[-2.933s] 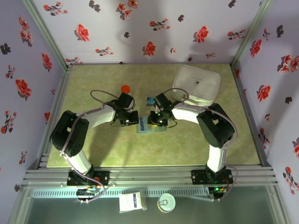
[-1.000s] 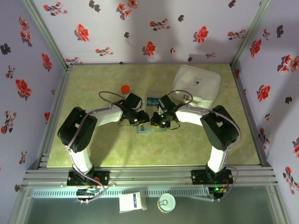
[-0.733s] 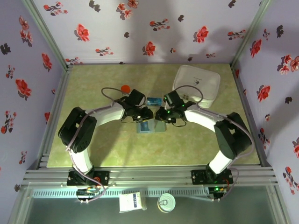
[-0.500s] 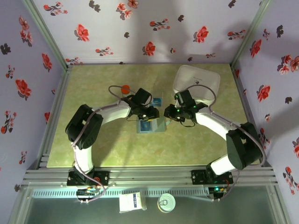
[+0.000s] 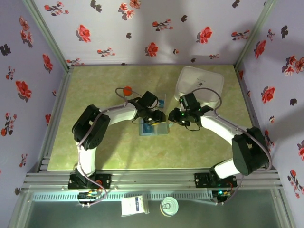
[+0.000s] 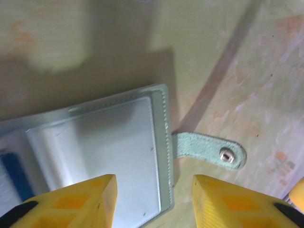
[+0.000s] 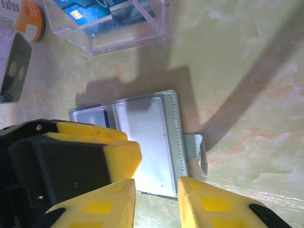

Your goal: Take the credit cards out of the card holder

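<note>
Left arm reached farther, right arm drew back; left jaws, right jaws spread empty; card holder (image 7: 147, 142) partly covered.

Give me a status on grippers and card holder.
Left gripper open, empty, above card holder. Right gripper open, empty, alongside. Holder lies open, blue card in its pocket. Grippers crowd each other.

Bright, even light from above. Soft diagonal arm shadows cross the table (image 7: 266, 118) in both wrist views. Yellow fingertips (image 6: 71, 199) at the lower edge look fairly sharp.
</note>
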